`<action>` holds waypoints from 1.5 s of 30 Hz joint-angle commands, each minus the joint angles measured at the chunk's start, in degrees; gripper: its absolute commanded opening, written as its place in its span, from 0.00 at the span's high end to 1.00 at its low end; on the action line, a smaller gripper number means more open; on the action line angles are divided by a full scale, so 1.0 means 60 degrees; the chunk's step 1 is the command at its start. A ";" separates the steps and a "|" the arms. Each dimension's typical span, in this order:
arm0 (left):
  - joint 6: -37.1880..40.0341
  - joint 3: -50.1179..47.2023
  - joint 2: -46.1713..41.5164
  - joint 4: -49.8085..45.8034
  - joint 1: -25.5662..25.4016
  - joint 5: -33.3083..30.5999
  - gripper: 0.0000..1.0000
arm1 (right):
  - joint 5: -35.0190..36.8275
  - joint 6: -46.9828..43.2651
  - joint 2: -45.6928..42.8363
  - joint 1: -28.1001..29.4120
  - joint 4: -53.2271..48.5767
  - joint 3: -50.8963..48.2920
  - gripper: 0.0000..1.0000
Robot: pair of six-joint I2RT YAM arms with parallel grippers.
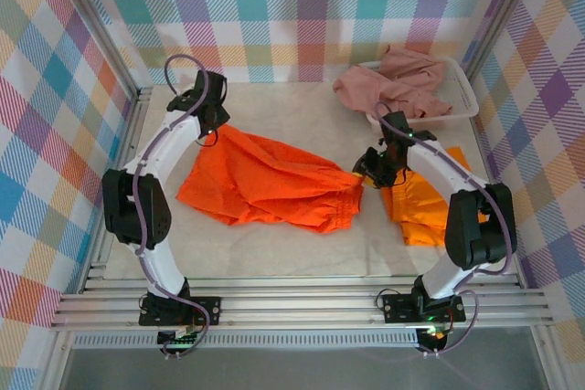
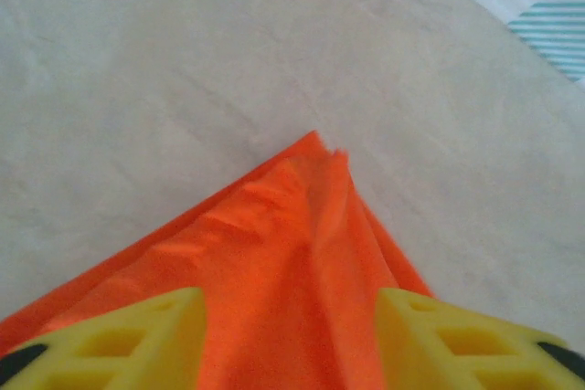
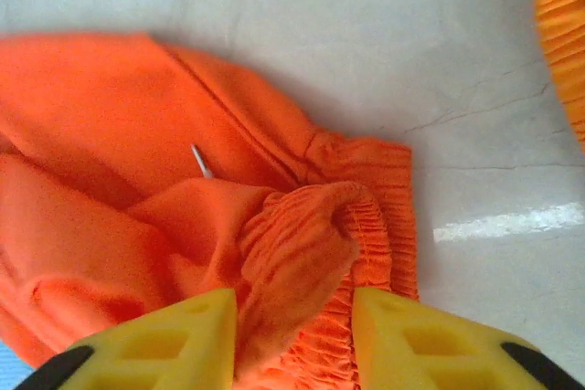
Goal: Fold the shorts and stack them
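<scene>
Yellow fingers (image 2: 137,335) of the left hand (image 2: 291,312) stand spread apart, gripping nothing. A pointed corner of the orange shorts (image 2: 292,244) lies flat on the pale surface (image 2: 183,61) between and just ahead of them. On the right hand (image 3: 292,303) the fingers are parted less widely, and the gathered waistband (image 3: 366,216) of the same shorts is bunched up in the gap. I cannot tell whether it is pinched or lying loose. A white drawstring tip (image 3: 201,162) shows just beyond that hand.

Seen from above, these shorts stretch from one hand to the other, opened out but rumpled, with no neat fold visible. A second orange pair (image 1: 425,212) lies folded on the outer side of the right hand, partly beneath that arm. Beyond the right hand, at the far corner, pink shorts (image 1: 393,84) are heaped in a white basket (image 1: 464,93).

The task looks to be at an early stage. One pair is being laid out, the second orange pair looks already folded and nothing is stacked. The pink shorts have yet to come out of the basket. The right arm lies over the second orange pair, which may hamper reaching it.
</scene>
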 commanded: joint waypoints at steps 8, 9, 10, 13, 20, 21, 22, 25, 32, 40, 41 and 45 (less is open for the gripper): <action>-0.0491 -0.2724 -0.3534 0.1435 0.0189 0.3044 0.00 | -0.0670 0.0181 -0.1532 0.1087 0.0750 0.0267 0.19; -0.0712 -0.3349 -0.3724 0.1730 0.0176 0.3473 0.00 | -0.0824 0.0198 -0.1388 0.1432 0.0779 0.0424 0.17; -0.0898 -0.3870 -0.3845 0.2033 0.0160 0.3812 0.00 | -0.1065 0.0291 -0.1191 0.1706 0.0875 0.0522 0.16; -0.1085 -0.5381 -0.3999 0.3019 0.0101 0.4683 0.00 | -0.2055 0.0961 -0.0527 0.2189 0.1896 0.0211 0.14; -0.1467 -0.7820 -0.3523 0.5285 0.0050 0.5970 0.00 | -0.1948 0.0447 0.1360 0.1968 0.1628 0.0788 0.13; -0.1525 -0.8166 -0.3505 0.5476 0.0028 0.5891 0.00 | -0.1972 0.0362 0.1584 0.1837 0.1625 0.0853 0.13; -0.1494 -0.8410 -0.3495 0.5539 0.0030 0.5720 0.00 | -0.1950 0.0344 0.1806 0.1692 0.1552 0.0914 0.13; -0.1262 -0.8902 -0.3395 0.5508 0.0039 0.5240 0.00 | -0.2035 0.0145 0.2364 0.1252 0.1456 0.1069 0.13; -0.0912 -0.9504 -0.3384 0.5067 0.0224 0.4020 0.00 | -0.2524 -0.0554 0.3494 0.0454 0.0739 0.1848 0.12; -0.0551 -0.9686 -0.4010 0.4681 0.0837 0.3998 0.00 | -0.2865 -0.1519 0.3709 -0.0015 -0.0265 0.2235 0.09; -0.0449 -0.9668 -0.4259 0.4681 0.0861 0.4121 0.00 | -0.2923 -0.1539 0.3608 -0.0005 -0.0280 0.2179 0.09; 0.0078 -0.9166 -0.5759 0.4401 0.0863 0.4808 0.00 | -0.3736 -0.1375 0.2456 0.0130 0.0485 0.1488 0.06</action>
